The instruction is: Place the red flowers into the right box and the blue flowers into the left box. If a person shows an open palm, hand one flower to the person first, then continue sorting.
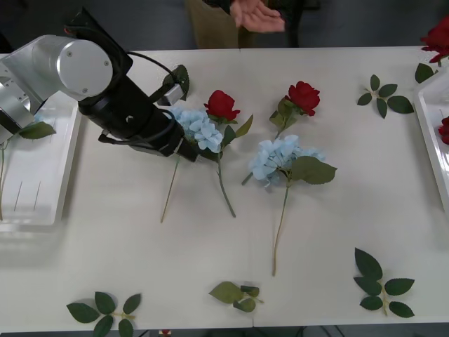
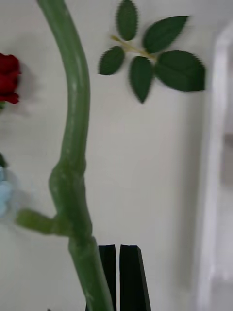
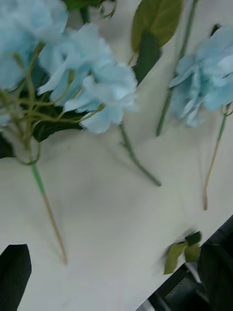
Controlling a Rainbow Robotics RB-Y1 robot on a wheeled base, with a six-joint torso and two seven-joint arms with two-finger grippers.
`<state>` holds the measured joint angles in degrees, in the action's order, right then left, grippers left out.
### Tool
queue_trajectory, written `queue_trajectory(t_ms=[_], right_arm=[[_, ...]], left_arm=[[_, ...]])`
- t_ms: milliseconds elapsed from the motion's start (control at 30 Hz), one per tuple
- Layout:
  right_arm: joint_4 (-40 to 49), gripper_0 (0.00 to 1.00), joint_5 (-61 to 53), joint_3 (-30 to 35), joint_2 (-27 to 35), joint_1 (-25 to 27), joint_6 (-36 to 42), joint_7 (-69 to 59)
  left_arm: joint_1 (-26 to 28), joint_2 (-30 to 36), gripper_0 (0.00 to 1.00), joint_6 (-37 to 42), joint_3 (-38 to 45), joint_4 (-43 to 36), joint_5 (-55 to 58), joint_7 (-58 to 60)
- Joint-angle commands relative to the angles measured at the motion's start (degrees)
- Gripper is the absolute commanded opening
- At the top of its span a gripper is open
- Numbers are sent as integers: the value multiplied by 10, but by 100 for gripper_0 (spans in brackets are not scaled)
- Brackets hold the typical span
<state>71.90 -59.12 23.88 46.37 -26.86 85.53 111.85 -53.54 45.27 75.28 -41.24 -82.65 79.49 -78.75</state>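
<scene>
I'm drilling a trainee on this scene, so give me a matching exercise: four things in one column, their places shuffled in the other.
1 left gripper
2 person's hand
3 left box
4 right box

A beyond the far edge of the table
B table's right end
C over a blue flower
D table's left end

Pairs: 1-C, 2-A, 3-D, 4-B

The red flowers are showing deep red heads on green stems, and the blue flowers are showing pale-blue petal clusters with olive-green leaves. The left box and the right box are looking plain white, like the table. The leaf sprigs are showing dark green. The left gripper's fingers are looking black.
</scene>
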Motion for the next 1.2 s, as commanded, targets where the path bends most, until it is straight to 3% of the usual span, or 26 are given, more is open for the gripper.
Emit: queue_trajectory(t_ms=[33, 200, 400, 600, 767, 1033, 1200], right_arm=[[7, 0, -8, 29, 23, -16, 9, 19], [8, 0, -53, 13, 17, -16, -12, 11], [39, 0, -72, -20, -11, -18, -22, -11], [181, 0, 8, -23, -81, -18, 1, -131], [352, 0, 74, -45, -161, -17, 9, -280], [548, 0, 219, -164, -239, -17, -4, -425], [600, 0, 329, -277, -251, -17, -83, -469]], left_arm=[[-24, -12, 100, 52, -1, -12, -76, 62], [-24, -37, 100, 75, -9, -12, -152, 144], [-24, -62, 100, 40, -57, -12, -210, 233], [-22, -84, 100, -7, -116, -12, -286, 305], [-3, -99, 100, -26, -129, -10, -341, 333], [16, -107, 100, -29, -129, -8, -382, 333], [30, -109, 100, -30, -131, -8, -413, 331]])
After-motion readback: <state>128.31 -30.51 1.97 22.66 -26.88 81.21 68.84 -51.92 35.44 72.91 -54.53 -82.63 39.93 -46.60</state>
